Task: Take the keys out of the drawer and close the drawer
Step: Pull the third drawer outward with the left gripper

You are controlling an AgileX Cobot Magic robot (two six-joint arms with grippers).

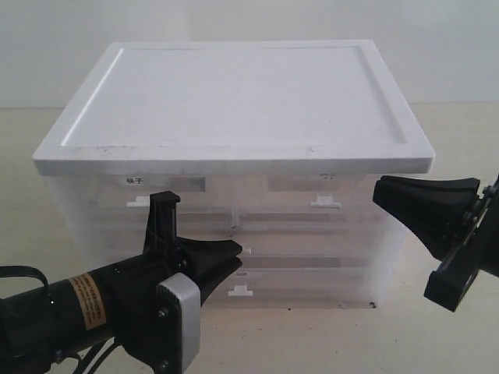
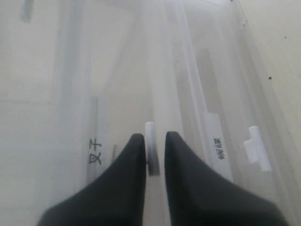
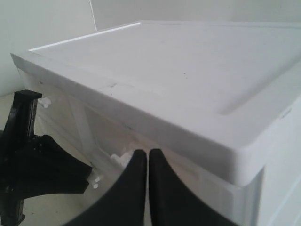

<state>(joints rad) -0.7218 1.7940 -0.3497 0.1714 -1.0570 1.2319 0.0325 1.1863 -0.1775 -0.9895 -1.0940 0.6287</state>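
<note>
The keys are hidden; no drawer shows its contents. A translucent drawer cabinet (image 1: 234, 226) with a white top stands in front of me, and all its drawers look pushed in. My left gripper (image 1: 238, 255) (image 2: 151, 137) is at the front of the wide middle drawer (image 1: 312, 261). Its fingers are closed round that drawer's small white handle (image 2: 149, 129). My right gripper (image 1: 380, 192) (image 3: 148, 153) hangs shut and holds nothing, just off the cabinet's right front corner below the lid.
The white lid (image 1: 234, 101) overhangs the drawer fronts. Further white handles show on the top drawers (image 1: 138, 201) (image 1: 326, 202) and the bottom drawer (image 1: 240, 292). Printed labels (image 2: 95, 150) sit on the drawer fronts. The cabinet rests on a pale tabletop (image 1: 437, 343).
</note>
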